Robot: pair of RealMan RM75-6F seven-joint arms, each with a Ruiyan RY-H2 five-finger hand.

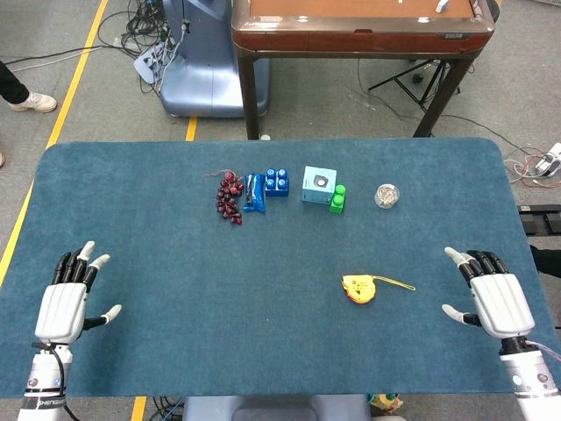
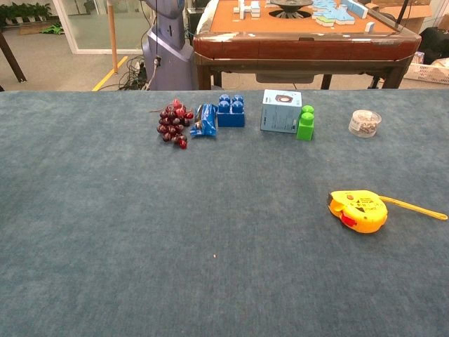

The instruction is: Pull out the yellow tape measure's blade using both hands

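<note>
Yellow tape measure [image 1: 359, 288] flat on blue mat [image 1: 175, 263], wrist strap stretched out (pointing at right hand). Right hand [image 1: 491, 294] beside it, left hand [image 1: 68, 296] well apart; both spread, empty.

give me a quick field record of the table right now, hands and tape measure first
left hand: open, over the mat near the left edge, holding nothing
right hand: open, near the right edge, holding nothing
tape measure: yellow, lying on the mat, nearer the right hand
wrist strap: stretched out, pointing right
back row: grapes, blue packet, blue block, pale box, green block, clear tub
</note>
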